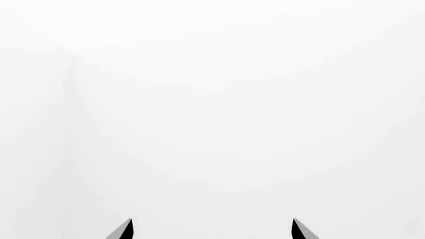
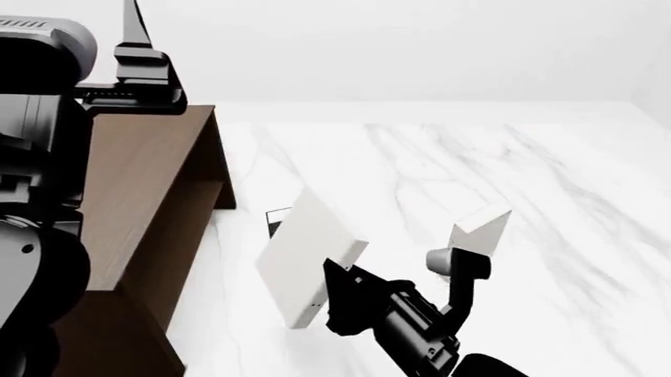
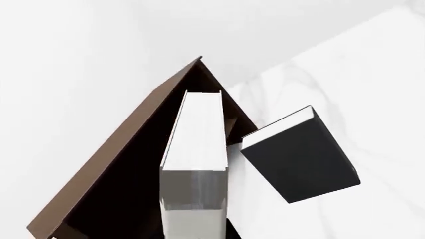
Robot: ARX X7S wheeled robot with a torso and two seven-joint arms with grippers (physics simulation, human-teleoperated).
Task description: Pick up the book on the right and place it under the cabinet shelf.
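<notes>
The right gripper [image 2: 338, 276] pinches the book [image 2: 306, 255], lifted off the marble desk [image 2: 472, 157] and tilted. The cabinet shelf [image 2: 141, 181] lies ahead of the gripper, its hollow empty. Pickup looks done; placing remains. The left gripper [image 1: 212, 230] hangs spread, holding nothing.

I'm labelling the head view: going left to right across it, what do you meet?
Left arm → cabinet → pale book, held in the right gripper → second pale book, on the marble desk.
</notes>
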